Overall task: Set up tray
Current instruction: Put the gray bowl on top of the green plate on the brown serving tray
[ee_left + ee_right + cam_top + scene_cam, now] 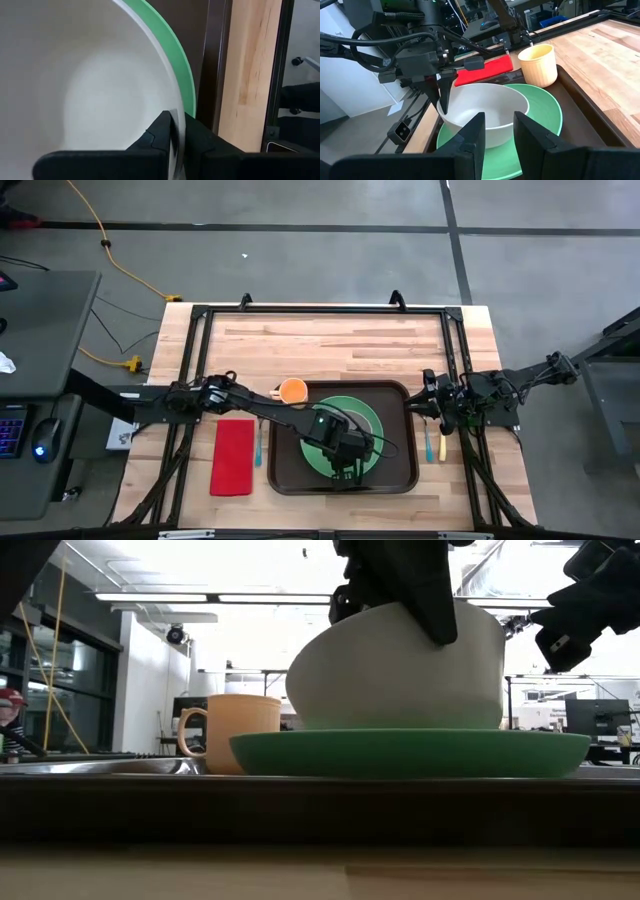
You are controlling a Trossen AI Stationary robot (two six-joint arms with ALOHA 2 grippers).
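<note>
A white bowl [485,107] rests on a green plate [545,112], which lies in the dark brown tray [400,470]. My left gripper [178,135] reaches over the plate from the table's left and is shut on the bowl's rim at its near side. In the high view the arm hides the bowl. A yellow cup [538,65] stands upright in the tray's far left corner. My right gripper [499,135] waits at the table's right side, nearly shut, with nothing between its fingers. My left gripper holds the bowl's rim [170,97] at the bowl's near side. One finger [160,132] is inside the bowl and the other [200,137] is outside it. The fingers come steeply from above, slanting down. The bowl's base is on the green plate [410,752].
A red napkin [233,456] lies on the table left of the tray, with a blue-handled utensil [258,450] between them. Two more utensils [442,445] lie right of the tray. A black frame [320,308] runs round the table's edges.
</note>
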